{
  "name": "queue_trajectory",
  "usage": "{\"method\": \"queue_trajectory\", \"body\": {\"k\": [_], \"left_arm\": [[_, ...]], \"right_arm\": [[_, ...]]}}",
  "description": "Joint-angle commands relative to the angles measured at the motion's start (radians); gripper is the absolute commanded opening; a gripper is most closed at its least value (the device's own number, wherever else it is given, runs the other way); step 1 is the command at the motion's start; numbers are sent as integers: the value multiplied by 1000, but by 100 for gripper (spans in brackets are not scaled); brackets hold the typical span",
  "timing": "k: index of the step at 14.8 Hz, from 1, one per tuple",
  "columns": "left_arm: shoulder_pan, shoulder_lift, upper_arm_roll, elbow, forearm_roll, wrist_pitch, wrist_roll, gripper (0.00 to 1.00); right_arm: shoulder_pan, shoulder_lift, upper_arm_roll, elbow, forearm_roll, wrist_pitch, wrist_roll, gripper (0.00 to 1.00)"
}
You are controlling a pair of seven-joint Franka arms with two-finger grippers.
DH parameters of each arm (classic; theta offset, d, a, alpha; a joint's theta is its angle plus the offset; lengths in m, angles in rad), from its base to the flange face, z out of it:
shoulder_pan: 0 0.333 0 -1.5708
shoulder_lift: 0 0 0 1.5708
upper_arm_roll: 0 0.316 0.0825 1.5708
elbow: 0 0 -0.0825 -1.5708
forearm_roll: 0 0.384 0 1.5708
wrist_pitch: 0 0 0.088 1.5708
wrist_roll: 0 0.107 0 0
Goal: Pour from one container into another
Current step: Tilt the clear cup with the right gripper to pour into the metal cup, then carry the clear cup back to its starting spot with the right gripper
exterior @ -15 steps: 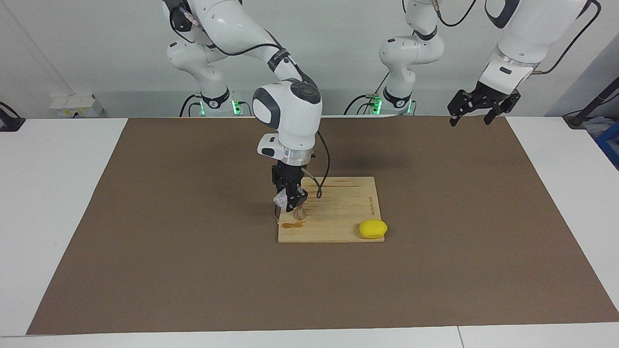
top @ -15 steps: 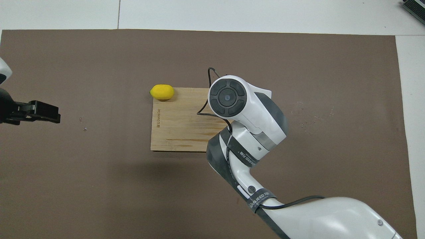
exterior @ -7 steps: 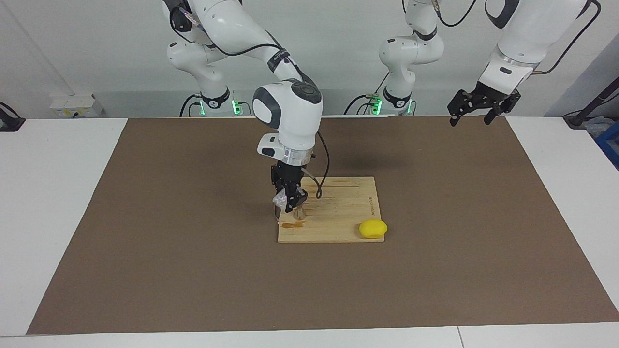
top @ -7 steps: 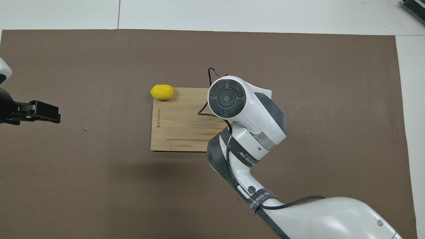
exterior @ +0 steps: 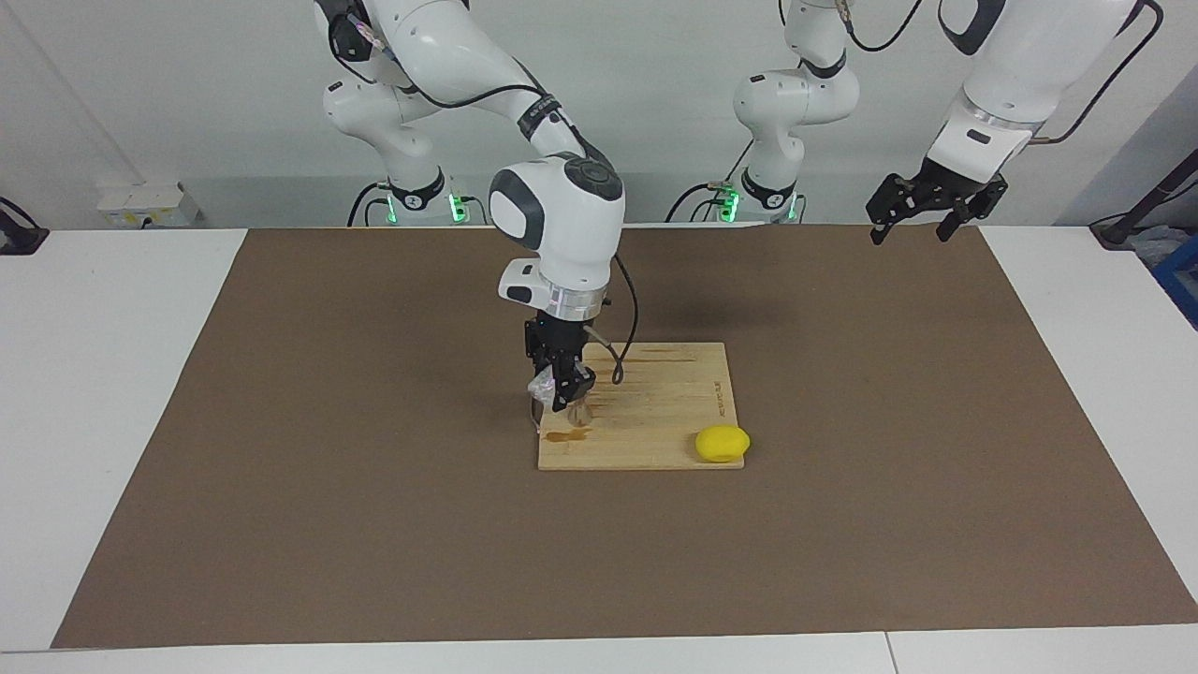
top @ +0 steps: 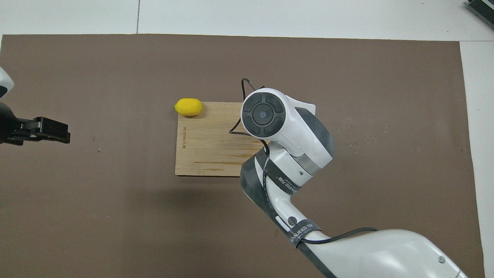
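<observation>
My right gripper [exterior: 562,386] is low over the end of the wooden board [exterior: 664,412] toward the right arm's end of the table. It is shut on the small clear cup [exterior: 541,386], which is tilted. Right under it on the board stands the shiny jigger [exterior: 579,413]. A brown wet patch [exterior: 562,435] lies on the board beside the jigger. In the overhead view the right arm hides the cup, the jigger and its own gripper. My left gripper [exterior: 913,228] hangs open and holding nothing, high over the mat's side at the left arm's end of the table, and shows as the left gripper [top: 54,130] from overhead.
A yellow lemon [exterior: 722,443] [top: 188,107] rests at the board's corner farthest from the robots, toward the left arm's end. The board [top: 204,143] lies mid-mat on a brown mat [exterior: 374,524]. A black cable [exterior: 625,346] loops from the right wrist.
</observation>
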Motion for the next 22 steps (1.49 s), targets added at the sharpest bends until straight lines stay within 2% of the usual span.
{"method": "queue_trajectory", "body": {"k": [1,11,17,22], "left_arm": [[14,-18,-5,-12,-11,-10,15,100],[14,-18,-5,-14,-11,-10,15,100],[14,-18,-5,-14,-11,-10,15,100],[14,-18,-5,-14,-11,-10,15,100]], "right_arm": [[-6,-2,3,11,12,0,26,0],[-61,-12,2,21,214,11,17,0],[-108,-16,2,28,354,8,-58,0],[-197,-24,2,5,593,-3,-171,0]]}}
